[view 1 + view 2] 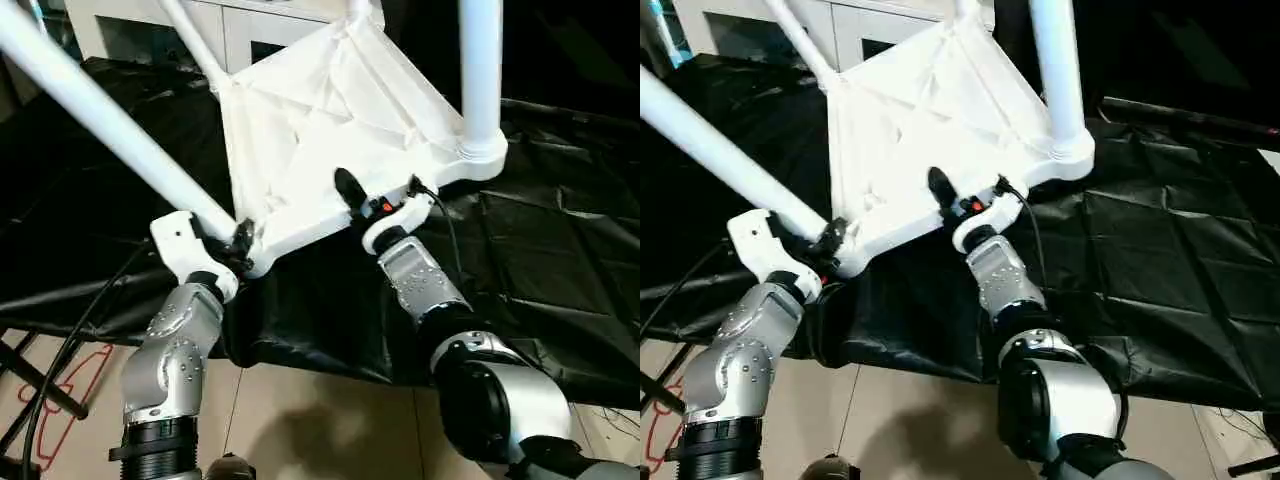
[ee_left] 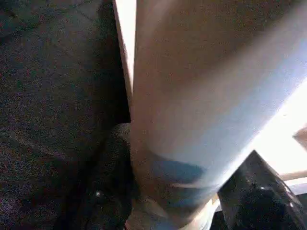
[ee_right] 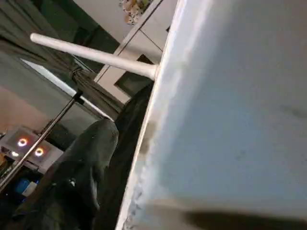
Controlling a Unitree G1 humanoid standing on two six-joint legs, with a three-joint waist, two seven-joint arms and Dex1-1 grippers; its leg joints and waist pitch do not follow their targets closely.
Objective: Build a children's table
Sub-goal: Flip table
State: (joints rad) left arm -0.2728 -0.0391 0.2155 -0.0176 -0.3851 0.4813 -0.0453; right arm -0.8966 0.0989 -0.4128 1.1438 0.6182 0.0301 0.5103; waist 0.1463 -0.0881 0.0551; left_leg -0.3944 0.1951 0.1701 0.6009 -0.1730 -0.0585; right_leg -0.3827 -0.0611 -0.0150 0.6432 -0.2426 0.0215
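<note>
Left eye view shows the tabletop (image 1: pixel 330 140) upside down on the black cloth (image 1: pixel 540 260), left fingers (image 1: pixel 238 243) holding a leg (image 1: pixel 100 110) at its corner, right fingers (image 1: pixel 375 200) wide around the edge, so next that leg needs pushing in tight

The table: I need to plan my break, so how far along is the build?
Mostly built. The tabletop is underside up, with legs seated at the near-left, near-right and far-left corners; the fourth socket has a leg too. In hand: the left claw grips the near-left leg's base, the right claw straddles the near edge. Left: probably turning it upright.
</note>
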